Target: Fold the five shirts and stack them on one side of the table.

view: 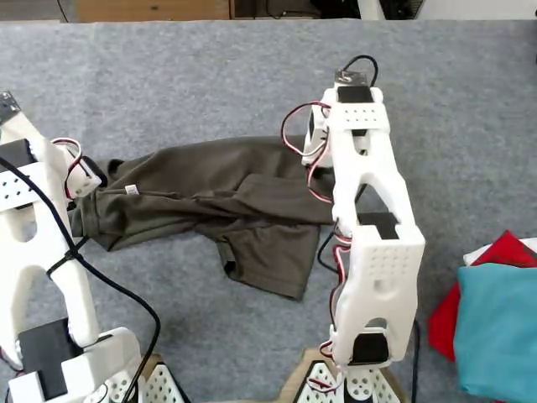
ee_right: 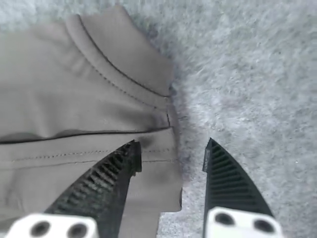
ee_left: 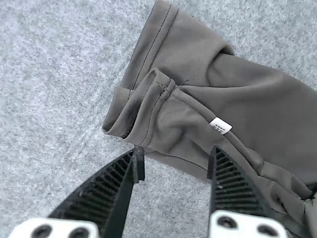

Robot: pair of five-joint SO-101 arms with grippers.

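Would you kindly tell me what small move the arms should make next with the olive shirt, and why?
Probably lower both end effectors onto the olive shirt and close them. The left end effector hovers open over one bunched end, the right end effector open over the opposite edge, and the shirt lies crumpled on the table, so gripping both ends seems needed to spread it.

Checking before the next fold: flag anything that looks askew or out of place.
The olive shirt lies bunched and twisted across the table, one part flopped toward the near edge, not flat for folding. The left gripper and right gripper hang open at its two ends. Nothing looks torn or spilled.
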